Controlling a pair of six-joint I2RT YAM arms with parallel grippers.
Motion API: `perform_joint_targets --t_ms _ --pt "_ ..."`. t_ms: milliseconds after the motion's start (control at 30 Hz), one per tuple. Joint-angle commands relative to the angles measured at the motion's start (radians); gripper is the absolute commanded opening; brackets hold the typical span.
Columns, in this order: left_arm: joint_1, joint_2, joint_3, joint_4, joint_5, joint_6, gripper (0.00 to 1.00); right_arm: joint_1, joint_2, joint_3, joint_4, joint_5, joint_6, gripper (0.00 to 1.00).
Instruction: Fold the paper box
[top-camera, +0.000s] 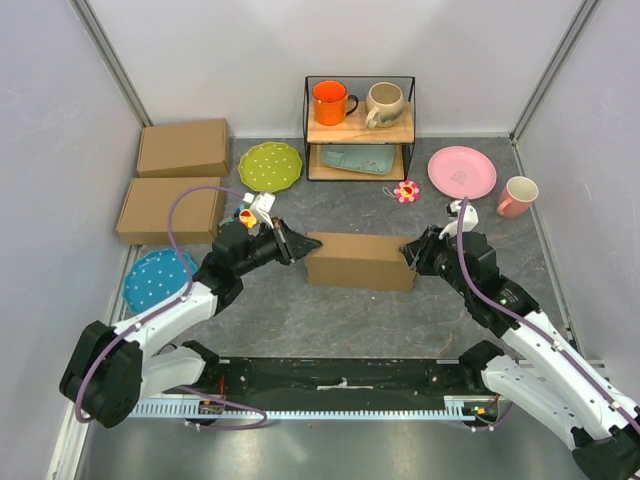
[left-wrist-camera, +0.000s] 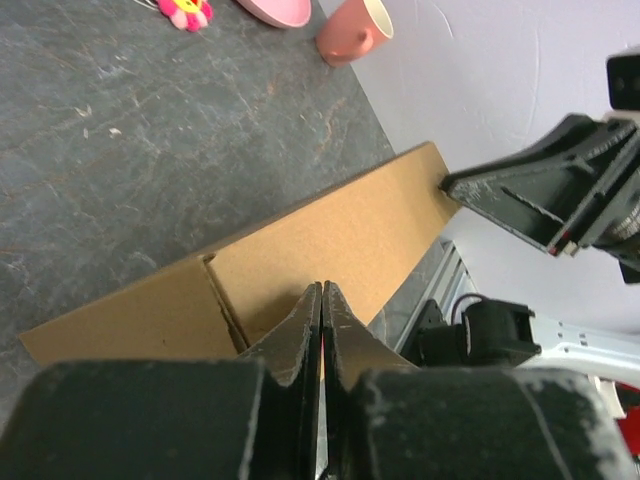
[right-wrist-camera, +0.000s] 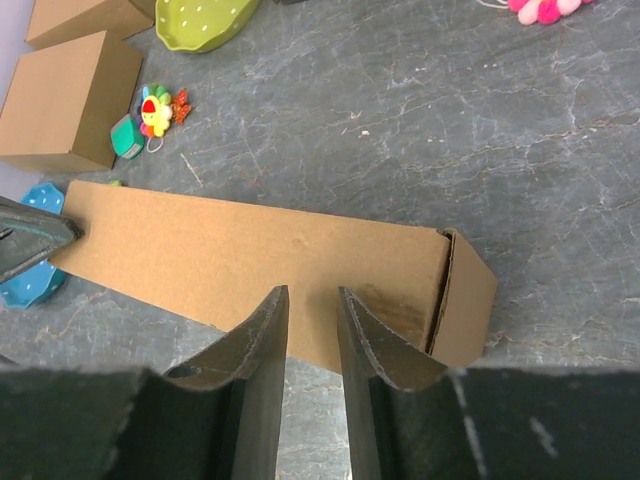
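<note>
Lying mid-surface (top-camera: 330, 320) between the arms: cardboard box (top-camera: 360, 260), folded up. Touching its left end with left fingers (left-wrist-camera: 300, 335) shut tight, gripping nothing. Touching its right end with right fingers (right-wrist-camera: 262, 345) partly apart, empty.

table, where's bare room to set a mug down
Widest bare patch: between the paper box and the base rail. A smaller strip lies between box and wire shelf. Crowded beside the spare boxes, green plate and pink plate.
</note>
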Motion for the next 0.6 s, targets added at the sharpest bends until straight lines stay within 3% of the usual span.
perform_joint_targets --t_ms 0,200,300,467,567 --pt "-0.098 -0.082 -0.107 -0.144 -0.051 0.078 0.06 0.006 -0.031 -0.080 -0.130 -0.099 0.038 0.34" --pt "-0.293 -0.397 -0.309 -0.170 -0.230 0.083 0.02 0.015 -0.270 -0.208 -0.104 -0.207 0.098 0.40" --pt "-0.317 -0.613 -0.377 -0.248 -0.292 0.077 0.04 0.015 -0.363 -0.194 -0.120 -0.233 0.093 0.47" --pt "-0.318 -0.958 -0.359 -0.438 -0.515 0.048 0.33 0.013 -0.465 -0.105 -0.132 -0.173 0.122 0.66" --pt "-0.317 -0.986 -0.311 -0.475 -0.594 0.042 0.42 0.013 -0.473 -0.061 -0.132 -0.086 0.124 0.71"
